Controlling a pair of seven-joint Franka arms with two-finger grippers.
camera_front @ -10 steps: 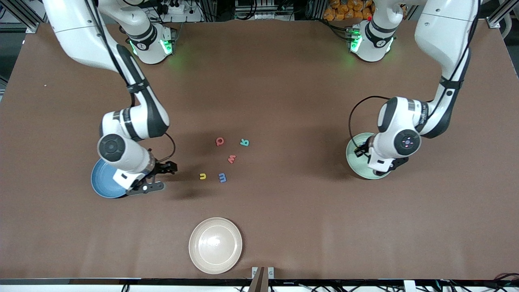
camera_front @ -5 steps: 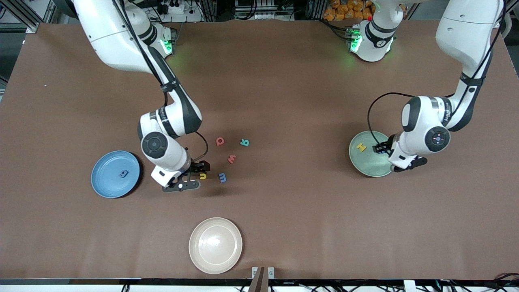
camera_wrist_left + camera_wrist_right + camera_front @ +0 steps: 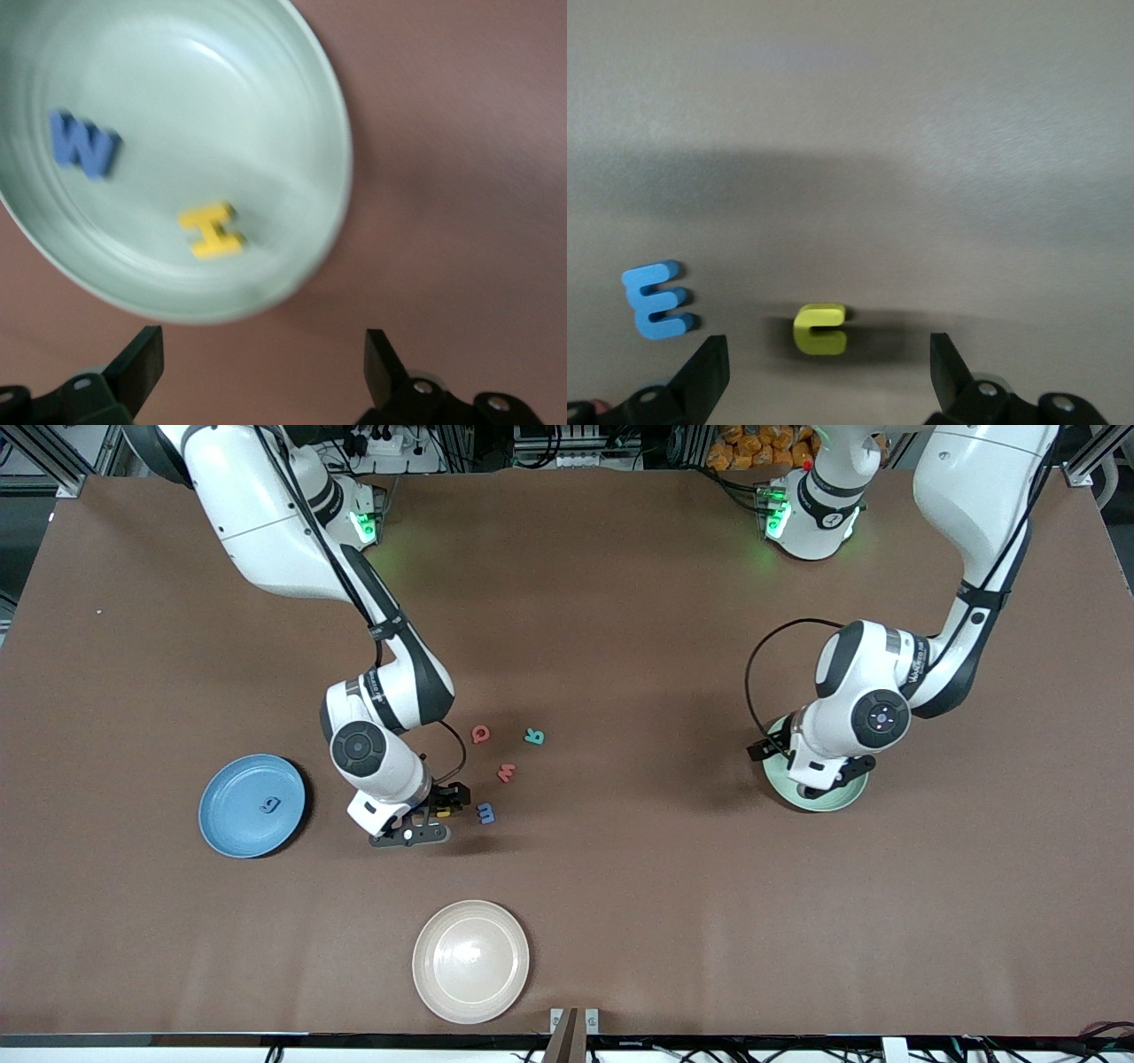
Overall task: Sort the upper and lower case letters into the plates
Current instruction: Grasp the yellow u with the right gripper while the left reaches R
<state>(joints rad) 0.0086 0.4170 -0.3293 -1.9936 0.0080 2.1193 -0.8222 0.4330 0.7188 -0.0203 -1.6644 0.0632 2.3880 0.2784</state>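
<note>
Two grippers stand wide open, and neither holds anything. The right gripper (image 3: 438, 813) sits just below the middle of the front view, low over the table, with its dark fingers (image 3: 709, 363) spread on either side of the yellow u (image 3: 821, 328). In the right wrist view the u lies flat on the brown table (image 3: 620, 912), between the fingertips and clear of both. The blue m (image 3: 485, 812) lies just beside the u, outside the spread fingers, on the side toward the left arm's end of the table.

Higher in the front view, near its centre, three more letters lie loose on the table: the red w (image 3: 506, 772), the red Q (image 3: 480, 733) and the teal R (image 3: 533, 736). They are near one another but apart.

The left gripper (image 3: 261, 354) hangs over the edge of the mint green plate (image 3: 341, 159), which sits at mid-height in the front view toward the left arm's end, partly hidden by that arm's wrist. The left wrist view shows the fingers parted wide, with bare table between them just beside the plate's rim. In the plate lie the yellow H (image 3: 211, 230) and the blue W (image 3: 84, 146), apart from each other.

Toward the right arm's end, at about the height of the right gripper in the front view, the blue plate (image 3: 213, 815) holds one small blue g (image 3: 268, 805). The cream plate (image 3: 425, 957) sits low in the front view, near the bottom edge.
</note>
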